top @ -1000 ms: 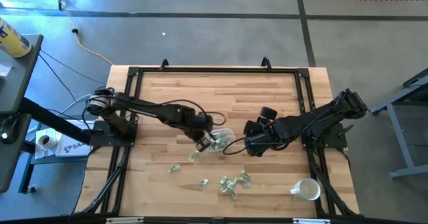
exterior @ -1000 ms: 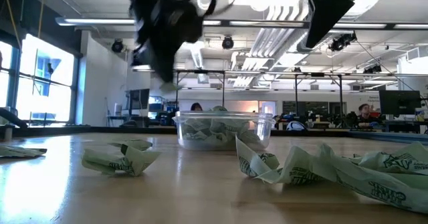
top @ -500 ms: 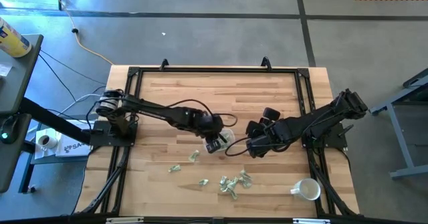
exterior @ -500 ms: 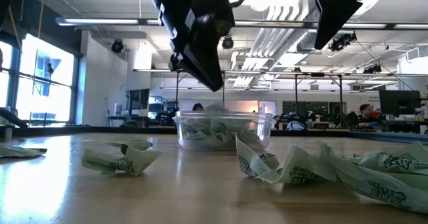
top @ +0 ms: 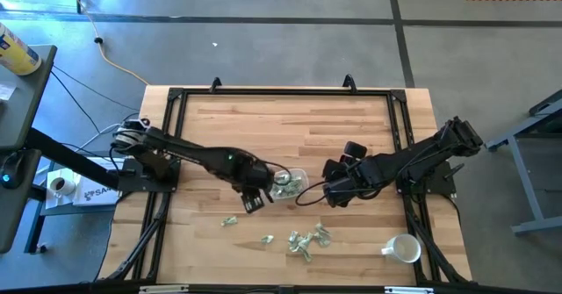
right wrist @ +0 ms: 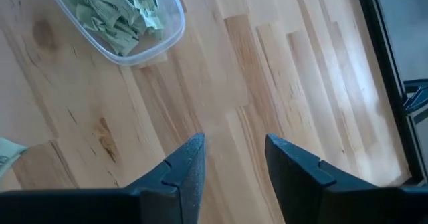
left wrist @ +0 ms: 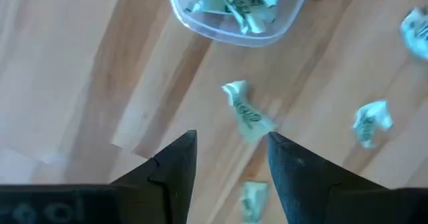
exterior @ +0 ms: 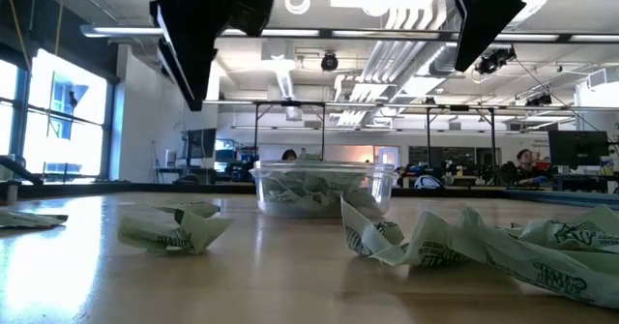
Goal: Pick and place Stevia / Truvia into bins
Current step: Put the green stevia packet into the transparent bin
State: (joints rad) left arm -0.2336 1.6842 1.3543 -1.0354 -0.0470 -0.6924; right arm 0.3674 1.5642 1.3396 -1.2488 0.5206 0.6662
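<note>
The clear bin (top: 288, 185), holding several Stevia packets (right wrist: 114, 13), is seen near the middle of the table (top: 263, 118). More packets (top: 307, 240) are scattered toward the table's front edge. The left gripper (left wrist: 231, 158) is held above the table beside the bin, its fingers apart and empty. The right gripper (right wrist: 234, 160) is held on the bin's other side, fingers apart, nothing between them.

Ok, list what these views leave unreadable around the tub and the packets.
- Number of packets in the clear tub: in the high view too small, in the low view piled behind its wall.
- Print on the loose packets: too small from above, blurred in the left wrist view.
- Left tool: the low view cuts it off at the top edge.
- White mug: seen only in the high view, contents unclear.
</note>
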